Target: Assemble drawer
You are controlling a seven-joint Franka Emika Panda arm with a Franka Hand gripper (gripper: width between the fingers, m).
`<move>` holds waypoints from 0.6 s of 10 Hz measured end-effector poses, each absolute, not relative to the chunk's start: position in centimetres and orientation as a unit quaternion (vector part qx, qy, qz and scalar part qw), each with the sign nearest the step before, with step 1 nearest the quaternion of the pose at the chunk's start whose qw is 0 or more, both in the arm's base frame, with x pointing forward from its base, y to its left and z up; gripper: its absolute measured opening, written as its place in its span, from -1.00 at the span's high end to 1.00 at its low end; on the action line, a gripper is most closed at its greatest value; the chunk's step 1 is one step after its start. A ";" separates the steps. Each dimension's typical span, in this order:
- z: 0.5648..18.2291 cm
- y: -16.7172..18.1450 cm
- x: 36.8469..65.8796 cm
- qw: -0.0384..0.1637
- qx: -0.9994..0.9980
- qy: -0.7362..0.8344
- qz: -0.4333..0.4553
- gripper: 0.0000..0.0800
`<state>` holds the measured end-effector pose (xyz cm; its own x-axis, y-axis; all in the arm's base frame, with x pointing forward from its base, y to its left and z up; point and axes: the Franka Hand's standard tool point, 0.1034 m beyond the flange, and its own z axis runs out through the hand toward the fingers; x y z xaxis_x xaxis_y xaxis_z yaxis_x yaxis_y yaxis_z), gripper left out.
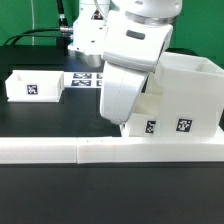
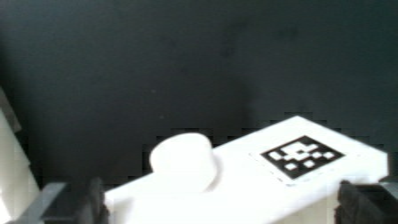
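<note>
— Black tabletop [image 1: 40, 125] is filling both views. What is the gripper [image 2: 222, 202] doing?
— Its fingers [image 2: 71, 200] are standing wide apart, straddling a small tray [image 2: 240, 180] whose knob [image 2: 178, 155] and tag [image 2: 302, 155] are showing. I cannot tell whether they are pressing it.
— And farther out?
— The arm [image 1: 135, 60] is reaching down beside the housing [image 1: 190, 95], near the edge at the exterior view's right. A second tray [image 1: 35, 85] is sitting toward the opposite edge. The long bar [image 1: 110, 152] is lying nearer the camera-side edge.
</note>
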<state>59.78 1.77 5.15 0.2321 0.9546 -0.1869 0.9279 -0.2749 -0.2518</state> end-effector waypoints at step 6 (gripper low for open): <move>4.2 -0.5 58.2 0.049 -0.761 -0.632 0.139 -0.62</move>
<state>58.23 -0.52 4.19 0.1635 0.9750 -0.1505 0.9479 -0.1975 -0.2499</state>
